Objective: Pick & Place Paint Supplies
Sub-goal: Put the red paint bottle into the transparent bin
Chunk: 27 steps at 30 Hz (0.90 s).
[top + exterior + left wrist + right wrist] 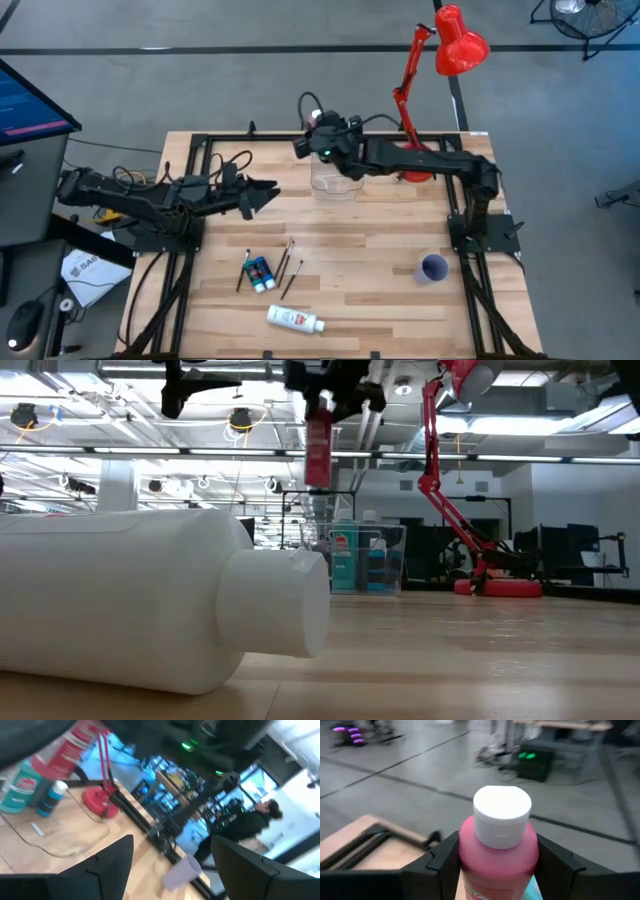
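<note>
- Right gripper [497, 865] is clamped on the pink-red bottle [498, 845]; right wrist view shows both dark fingers pressed against its sides, white cap pointing up.
- High view: that gripper sits at upper centre of the frame, right above the clear box [335, 180]. Low view: the bottle hangs near the top centre, well above the box, not yet in it.
- Box already holds a light blue bottle [344, 558] and a small blue one beside it.
- Left gripper [268, 192] waits at left-centre of the high view, fingers spread apart, holding nothing.
- Still on the table, lower centre of high view: small blue-green bottles [260, 273], thin paintbrushes [285, 262] on both sides of them, white bottle [294, 319] lower down.
- Step in hand, my read: dropping the pink-red bottle into the box.
- To do it well: keep the bottle centred over the opening, lower it past the rim before letting go, aim for the free gap so it doesn't land on the bottles inside.
- Release gently; a drop from this height could bounce or tip the light box.
</note>
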Available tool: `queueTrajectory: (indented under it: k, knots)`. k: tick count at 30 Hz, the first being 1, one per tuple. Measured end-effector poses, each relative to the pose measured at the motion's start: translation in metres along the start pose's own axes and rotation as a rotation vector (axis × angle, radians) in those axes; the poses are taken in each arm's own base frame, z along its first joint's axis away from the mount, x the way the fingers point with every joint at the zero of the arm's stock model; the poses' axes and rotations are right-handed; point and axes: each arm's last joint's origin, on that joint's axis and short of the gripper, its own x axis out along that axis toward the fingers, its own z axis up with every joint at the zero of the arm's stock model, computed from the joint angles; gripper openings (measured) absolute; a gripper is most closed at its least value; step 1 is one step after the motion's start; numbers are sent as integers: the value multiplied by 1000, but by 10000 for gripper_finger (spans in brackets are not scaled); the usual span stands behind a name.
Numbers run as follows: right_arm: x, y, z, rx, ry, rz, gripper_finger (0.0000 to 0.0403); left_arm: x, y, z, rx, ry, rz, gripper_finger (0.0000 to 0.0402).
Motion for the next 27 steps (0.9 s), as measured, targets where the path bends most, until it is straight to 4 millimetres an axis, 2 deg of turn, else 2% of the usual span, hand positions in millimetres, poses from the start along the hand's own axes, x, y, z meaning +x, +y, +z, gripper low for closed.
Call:
queueTrajectory:
  k: [7, 12, 19, 27]
  knots:
    - [23, 16, -36, 32, -40, -172, 192, 0, -2, -5, 8, 134, -114, 259]
    - [30, 19, -49, 134, -85, -256, 192, -1, -3, -7, 11, 189, -157, 259]
    - [52, 22, -74, 242, -102, -312, 192, -1, -4, -9, 10, 246, -209, 259]
    - [51, 19, -73, 239, -174, -394, 192, -2, -4, -9, 31, 253, -213, 259]
